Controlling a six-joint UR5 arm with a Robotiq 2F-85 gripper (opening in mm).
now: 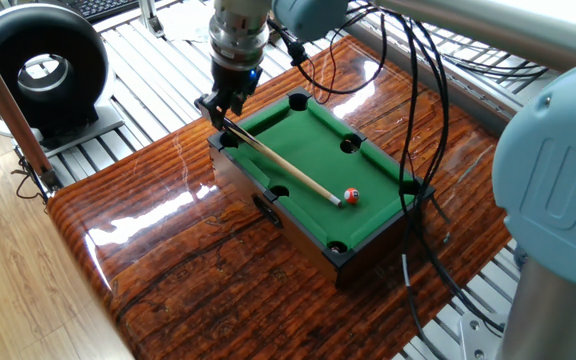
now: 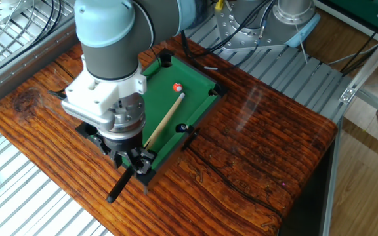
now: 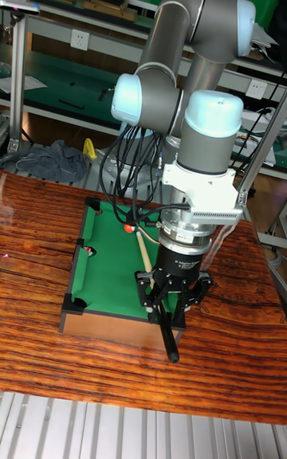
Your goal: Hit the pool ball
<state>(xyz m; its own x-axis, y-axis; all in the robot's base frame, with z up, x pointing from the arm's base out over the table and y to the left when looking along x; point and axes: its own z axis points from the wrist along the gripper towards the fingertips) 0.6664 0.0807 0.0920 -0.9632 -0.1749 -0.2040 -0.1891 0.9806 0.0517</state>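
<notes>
Grey arm (image 3: 187, 21), pale-blue joint caps, black cables (image 1: 423, 120)

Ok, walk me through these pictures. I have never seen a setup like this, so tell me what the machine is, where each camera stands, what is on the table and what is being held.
The big grey and pale blue machine is a robot arm. At its end is a two-finger gripper, a sort of clamp.

Two cameras look down at the wooden table from adjacent sides. The third, tall picture faces the robot head-on.

On the table sits a toy pool table with green felt and black pocket holes. On the felt lies a small orange-red pool ball.

The gripper is partly open around a thin wooden cue, near its dark butt end. The cue lies across the felt, its tip right beside the ball; actual contact is too fine to judge.
</notes>
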